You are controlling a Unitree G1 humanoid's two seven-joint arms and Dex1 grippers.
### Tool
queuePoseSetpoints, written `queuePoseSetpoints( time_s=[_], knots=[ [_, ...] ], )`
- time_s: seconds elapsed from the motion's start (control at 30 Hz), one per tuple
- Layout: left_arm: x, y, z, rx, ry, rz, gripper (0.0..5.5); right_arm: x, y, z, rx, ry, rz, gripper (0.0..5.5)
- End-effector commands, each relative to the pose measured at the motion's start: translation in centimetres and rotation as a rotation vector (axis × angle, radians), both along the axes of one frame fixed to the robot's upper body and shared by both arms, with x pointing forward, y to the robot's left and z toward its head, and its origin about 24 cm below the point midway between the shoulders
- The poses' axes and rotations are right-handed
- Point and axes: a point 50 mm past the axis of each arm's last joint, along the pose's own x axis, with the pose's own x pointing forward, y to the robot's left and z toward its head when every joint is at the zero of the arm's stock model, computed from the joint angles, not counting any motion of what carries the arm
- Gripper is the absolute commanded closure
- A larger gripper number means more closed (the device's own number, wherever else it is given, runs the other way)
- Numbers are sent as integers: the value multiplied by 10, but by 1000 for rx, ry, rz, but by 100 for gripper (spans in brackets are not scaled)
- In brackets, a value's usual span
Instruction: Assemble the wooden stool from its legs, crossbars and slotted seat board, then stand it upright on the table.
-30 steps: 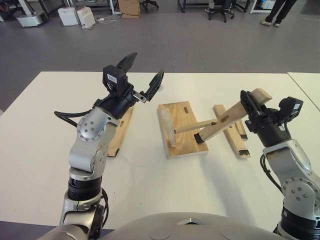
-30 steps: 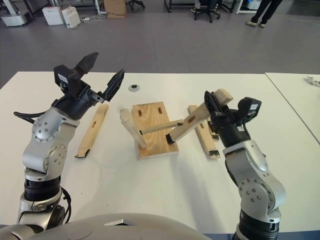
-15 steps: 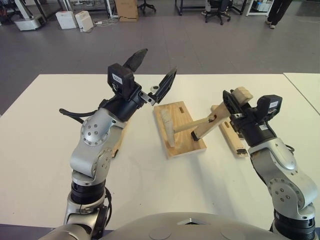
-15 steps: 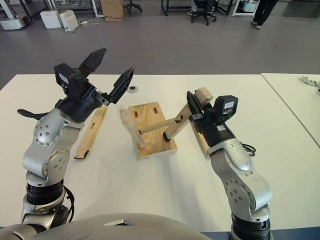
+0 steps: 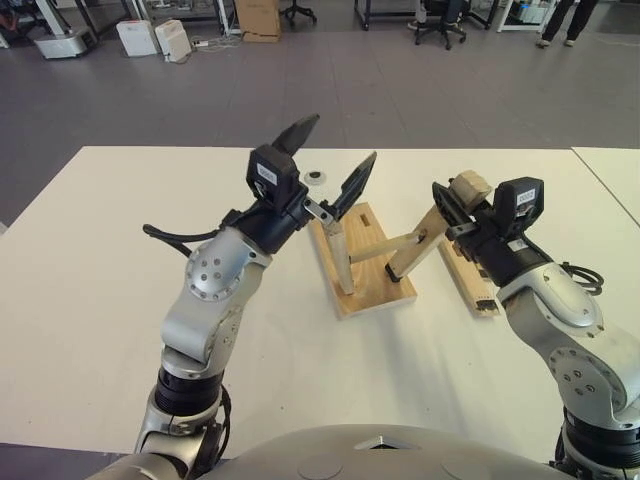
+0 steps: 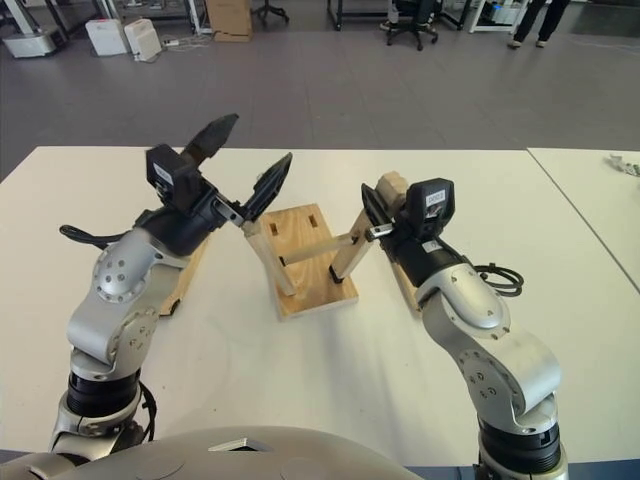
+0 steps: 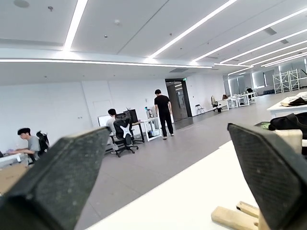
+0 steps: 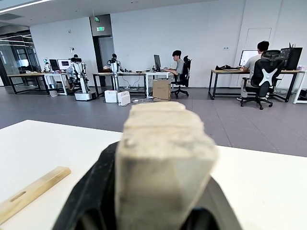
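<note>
The slotted seat board lies flat mid-table. On it stands a partial frame: a pale leg joined by a crossbar to a second leg, which leans up to the right. My right gripper is shut on that second leg's top end. My left gripper hovers open above the pale leg's top, with one finger close to it. Another leg piece lies flat to the right of the board.
A flat slotted wooden piece lies on the table's left side, near my left arm. A small dark round object sits behind the board. White table stretches in front of the board and to both sides.
My left gripper has moved right, from beside the board to above the pale leg. My right gripper has carried the held leg leftward, tilting it steeper. The head camera has barely shifted.
</note>
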Motion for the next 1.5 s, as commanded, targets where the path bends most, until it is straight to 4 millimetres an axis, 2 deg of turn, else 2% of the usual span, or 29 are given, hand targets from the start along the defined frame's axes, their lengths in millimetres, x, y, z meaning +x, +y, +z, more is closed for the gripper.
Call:
queuePoseSetpoints(
  time_s=[0.03, 0.13, 0.3, 0.4, 0.47, 0.5, 0.57, 0.67, 0.8, 0.87, 0.93, 1.0, 1.03, 1.07, 1.1, 1.13, 1.2, 1.23, 1.27, 1.3, 1.37, 1.43, 1.5],
  knots=[
    [1, -3, -29, 26, 91, 19, 102, -12, -10, -61, -197, 284, 17, 436],
    [2, -9, -37, -4, 108, 34, 102, -18, 1, -67, -252, 292, 125, 426],
    [11, -17, -32, -63, 89, 53, 102, -24, 10, -81, -230, 428, 233, 423],
    [9, -19, -31, -72, 81, 47, 102, -13, 6, -68, -91, 376, 186, 423],
    [6, -17, -30, -69, 72, 40, 102, 0, -4, -53, -3, 286, 113, 423],
    [5, -17, -28, -67, 67, 37, 102, 5, -8, -45, 60, 246, 89, 387],
    [3, -15, -25, -61, 52, 31, 102, 11, -14, -29, 151, 153, 70, 354],
    [2, -16, -18, -56, 26, 22, 102, 13, -15, -2, 239, -2, 83, 303],
    [4, -16, -12, -58, 5, 22, 102, 11, -17, 17, 275, -114, 123, 234],
    [5, -15, -11, -56, 0, 23, 102, 11, -23, 45, 277, -224, 175, 228],
    [5, -14, -12, -51, 1, 25, 102, 18, -32, 91, 286, -364, 227, 228],
    [4, -15, -14, -45, 9, 19, 102, 35, -37, 132, 298, -438, 242, 228],
    [4, -17, -16, -32, 9, 11, 102, 44, -38, 140, 316, -411, 228, 228],
    [3, -17, -17, -25, 10, 7, 102, 53, -38, 139, 296, -358, 213, 228],
    [3, -18, -17, -22, 10, 4, 102, 60, -35, 120, 271, -230, 217, 228],
    [3, -18, -17, -21, 10, -1, 102, 64, -34, 84, 206, -70, 211, 228],
    [3, -20, -16, -24, 9, -5, 102, 55, -32, 3, 137, 218, 190, 228],
    [3, -21, -16, -25, 8, -10, 102, 43, -29, -31, 99, 318, 185, 228],
    [3, -22, -16, -26, 8, -11, 102, 30, -18, -52, 108, 379, 215, 228],
    [4, -22, -15, -28, 7, -13, 102, 23, -7, -57, 136, 392, 244, 228],
    [4, -24, -15, -28, 7, -16, 102, 25, 3, -46, 197, 346, 274, 228],
    [3, -26, -15, -29, 8, -23, 102, 33, 1, -36, 213, 301, 257, 228],
    [4, -26, -15, -26, 5, -31, 102, 39, -3, -16, 217, 230, 254, 228]
  ],
)
